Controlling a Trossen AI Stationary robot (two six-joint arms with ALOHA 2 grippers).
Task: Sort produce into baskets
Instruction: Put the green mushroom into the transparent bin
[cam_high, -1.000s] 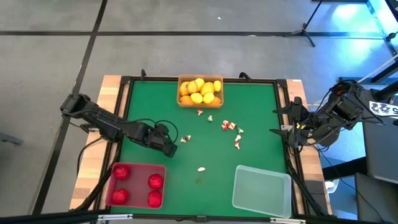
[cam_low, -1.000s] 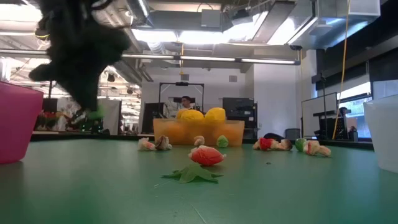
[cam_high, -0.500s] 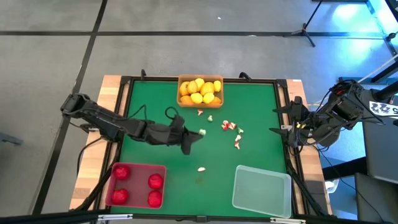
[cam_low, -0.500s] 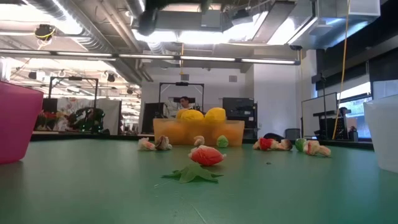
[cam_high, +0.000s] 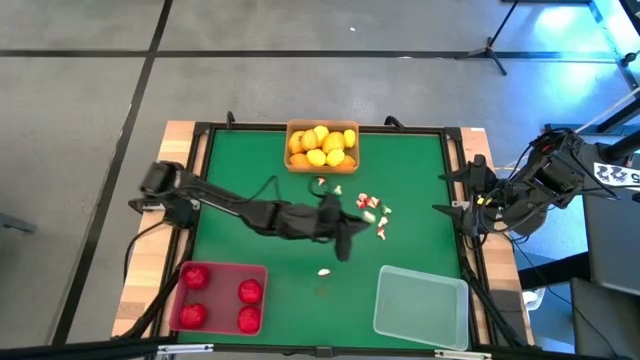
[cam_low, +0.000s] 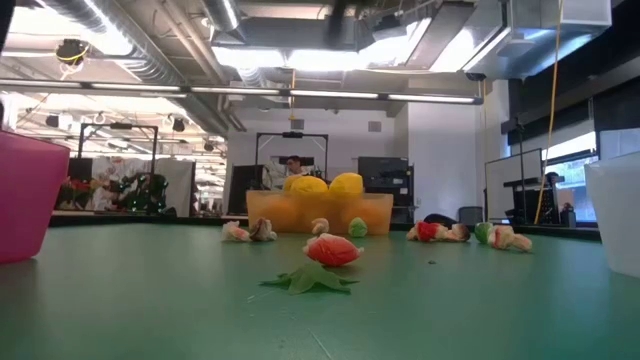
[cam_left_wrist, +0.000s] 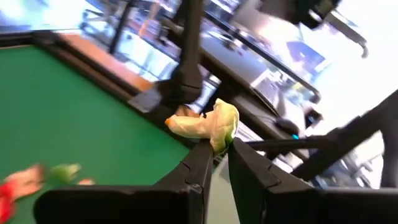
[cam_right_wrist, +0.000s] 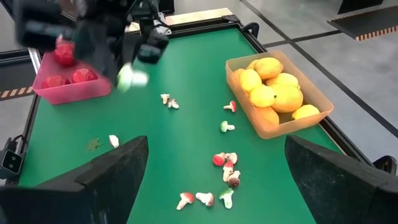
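From above, the left gripper (cam_high: 345, 240) is seen stretched over the middle of the green table (cam_high: 240, 170), blurred, so that nothing between its fingers can be made out there. Yellow and orange fruits fill the orange basket (cam_high: 322, 147) at the far edge; four red fruits (cam_high: 249, 291) lie in the red basket (cam_high: 218, 297) at the near left; the clear basket (cam_high: 420, 302) at the near right is wholly in frame. Small mushroom pieces (cam_high: 372, 204) are scattered between them. The right gripper (cam_high: 455, 210) is parked at the table's right edge.

At table height, neither gripper is shown; only a sliver of the red basket (cam_low: 25, 200) and of the clear basket (cam_low: 618, 215) is in frame. A red piece (cam_low: 332, 250) sits behind a green leaf (cam_low: 308, 280) in front.

In the left wrist view, the jaws are pressed together on a pale mushroom piece (cam_left_wrist: 208, 124) with a greenish cap, held above the table; the background is smeared.

In the right wrist view, the right fingers (cam_right_wrist: 93, 180) stand wide apart with nothing between them; the left arm is only a dark blur with a pale blob (cam_right_wrist: 132, 78) beneath it
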